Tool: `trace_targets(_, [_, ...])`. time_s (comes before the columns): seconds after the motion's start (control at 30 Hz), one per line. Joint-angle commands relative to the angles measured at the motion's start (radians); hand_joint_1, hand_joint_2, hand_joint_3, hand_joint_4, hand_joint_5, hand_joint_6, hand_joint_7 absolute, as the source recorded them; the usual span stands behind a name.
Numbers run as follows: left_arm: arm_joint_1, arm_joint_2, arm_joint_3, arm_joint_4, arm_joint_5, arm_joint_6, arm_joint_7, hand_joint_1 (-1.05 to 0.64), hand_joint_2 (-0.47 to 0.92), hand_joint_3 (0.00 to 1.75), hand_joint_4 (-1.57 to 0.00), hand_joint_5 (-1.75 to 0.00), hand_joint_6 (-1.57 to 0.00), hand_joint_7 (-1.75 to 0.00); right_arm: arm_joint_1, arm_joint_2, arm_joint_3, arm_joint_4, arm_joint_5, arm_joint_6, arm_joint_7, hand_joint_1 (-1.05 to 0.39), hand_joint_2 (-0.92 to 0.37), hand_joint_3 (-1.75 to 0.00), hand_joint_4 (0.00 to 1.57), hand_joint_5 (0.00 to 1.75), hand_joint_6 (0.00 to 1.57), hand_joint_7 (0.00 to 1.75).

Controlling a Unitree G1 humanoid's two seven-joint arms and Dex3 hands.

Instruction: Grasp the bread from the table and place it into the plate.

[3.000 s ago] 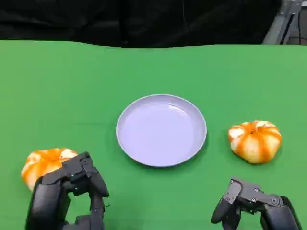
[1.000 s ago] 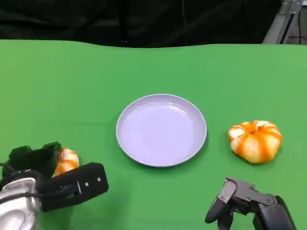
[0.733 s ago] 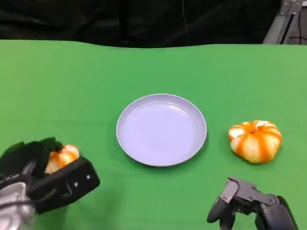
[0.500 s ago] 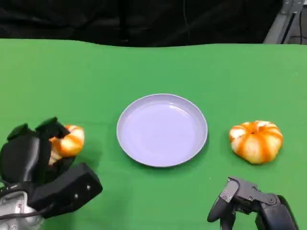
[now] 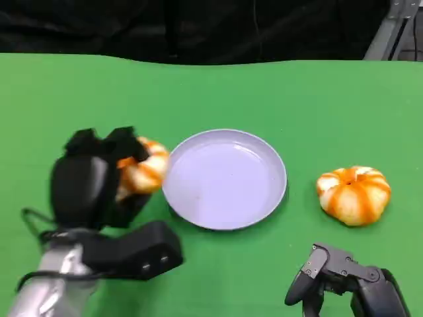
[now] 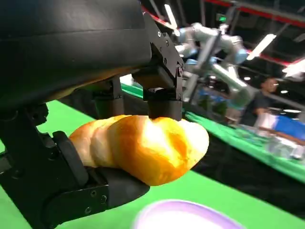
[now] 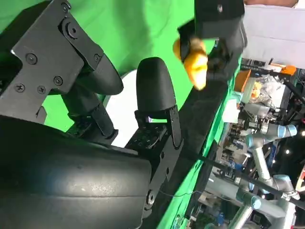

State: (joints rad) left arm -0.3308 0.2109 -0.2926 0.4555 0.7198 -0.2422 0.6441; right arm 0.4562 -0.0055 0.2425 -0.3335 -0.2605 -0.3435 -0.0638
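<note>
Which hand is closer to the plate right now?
Left. The left hand, holding a bread, is just beside the plate rim; the right hand sits apart near the table's front edge.

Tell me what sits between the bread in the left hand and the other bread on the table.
The plate lies between the held bread, gripped by the left hand, and the second bread, as the head view shows.

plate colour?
Pale lavender plate, plain, no pattern; clearest in the head view.
</note>
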Motion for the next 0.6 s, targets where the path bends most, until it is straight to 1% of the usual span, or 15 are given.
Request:
trace_targets(0.03, [-0.096, -0.054, -0.033, 0.070, -0.001, 0.014, -0.023, -0.11, 0.16, 1.53, -1.07, -1.75, -0.84, -1.75, 0.002, -0.006, -0.003, 0.006, -0.002, -0.015, -0.009, 0.02, -0.17, -1.70, 0.89, 1.75, 0.82, 1.51])
trace_targets(0.17, [-0.151, -0.091, -0.058, 0.144, 0.001, 0.016, -0.026, -0.11, 0.17, 1.57, -1.07, -1.75, -0.83, -1.75, 0.005, -0.005, 0.001, 0.007, 0.002, -0.019, -0.007, 0.02, -0.17, -1.70, 0.89, 1.75, 0.82, 1.51])
trace_targets(0.3, [-0.213, -0.132, -0.084, 0.224, -0.019, 0.001, -0.062, -0.09, 0.16, 1.60, -1.06, -1.75, -0.82, -1.73, 0.014, -0.004, 0.003, -0.002, 0.002, -0.011, -0.007, 0.00, -0.17, -1.69, 0.89, 1.75, 0.81, 1.50])
trace_targets(0.4, [-0.269, -0.152, -0.106, 0.279, -0.028, -0.001, -0.123, -0.09, 0.18, 1.53, -1.00, -1.75, -0.83, -1.63, 0.021, -0.002, 0.005, -0.008, -0.005, -0.009, -0.012, 0.00, -0.17, -1.69, 0.89, 1.75, 0.81, 1.49])
trace_targets(0.47, [-0.300, -0.170, -0.107, 0.303, -0.051, 0.014, -0.191, -0.11, 0.23, 1.42, -0.93, -1.75, -0.82, -1.53, 0.022, -0.001, 0.005, -0.007, -0.008, -0.010, -0.014, 0.00, -0.17, -1.69, 0.89, 1.75, 0.81, 1.49])
trace_targets(0.5, [-0.313, -0.177, -0.108, 0.303, -0.058, 0.042, -0.232, -0.11, 0.25, 1.39, -0.92, -1.75, -0.82, -1.50, 0.023, -0.001, 0.007, -0.008, -0.007, -0.009, -0.014, 0.00, -0.17, -1.69, 0.89, 1.75, 0.81, 1.49])
trace_targets(0.53, [-0.331, -0.187, -0.110, 0.302, -0.070, 0.085, -0.296, -0.13, 0.30, 1.27, -0.86, -1.75, -0.81, -1.37, 0.024, 0.000, 0.009, -0.010, -0.007, -0.008, -0.013, 0.00, -0.17, -1.69, 0.89, 1.75, 0.81, 1.49])
trace_targets(0.57, [-0.343, -0.192, -0.111, 0.298, -0.076, 0.118, -0.341, -0.15, 0.47, 0.93, -0.71, -1.47, -0.74, -1.03, 0.025, 0.000, 0.010, -0.011, -0.007, -0.006, -0.013, 0.00, -0.17, -1.69, 0.89, 1.75, 0.81, 1.49])
trace_targets(0.6, [-0.359, -0.192, -0.120, 0.288, -0.076, 0.163, -0.411, -0.16, 0.57, 0.74, -0.66, -1.37, -0.75, -0.86, 0.026, 0.002, 0.013, -0.011, -0.004, -0.008, -0.013, 0.00, -0.17, -1.69, 0.88, 1.75, 0.81, 1.49])
